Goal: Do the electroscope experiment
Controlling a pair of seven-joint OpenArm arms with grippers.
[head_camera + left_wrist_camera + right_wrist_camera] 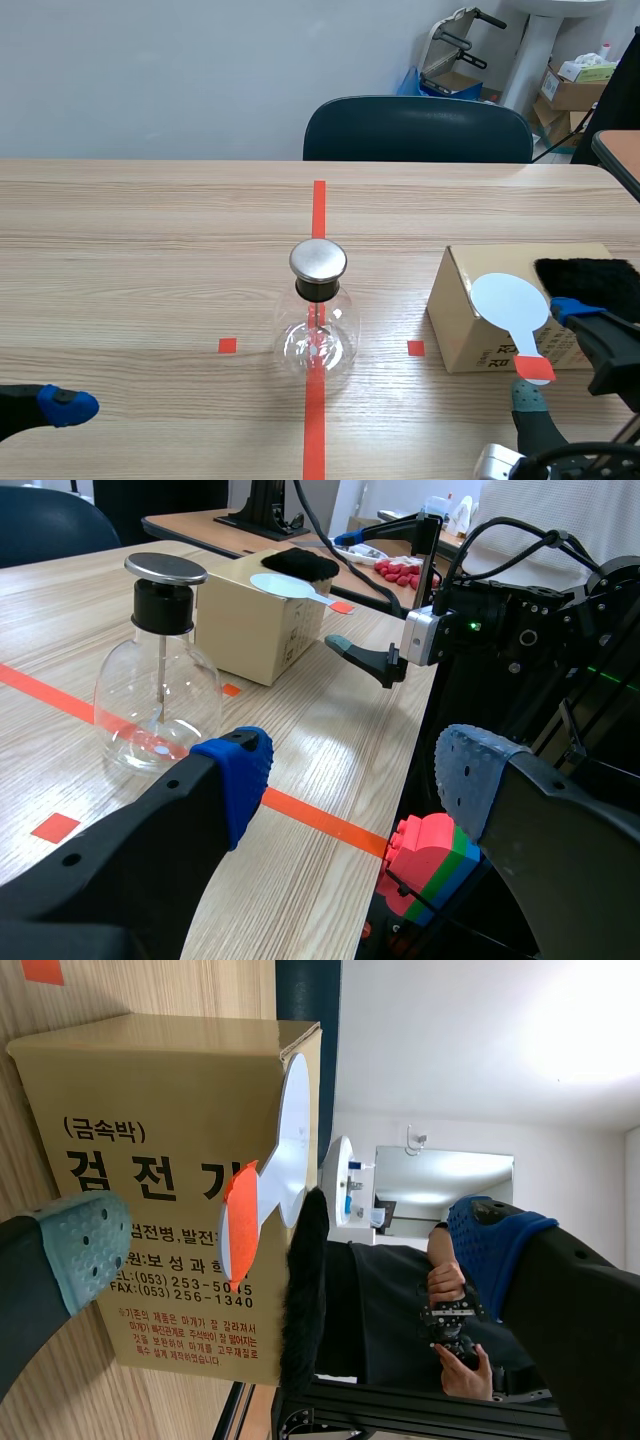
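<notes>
Listing what I see from the remote desk: electroscope (318, 318), a glass flask w/ metal disc cap, stands upright on the red centre tape mid-surface (150, 250), apart from both arms, prob. so either side can reach it. Cardboard box (480, 330) to its right carries white paddle (512, 302) and black fur (590, 275); the paddle's orange handle end overhangs the box edge, I'd judge for an easy pinch. Right hand (548, 355) is open w/ that handle end between its fingers, gripping nothing; left hand (355, 790) is also open, raised at the near edge, well clear of the flask.
</notes>
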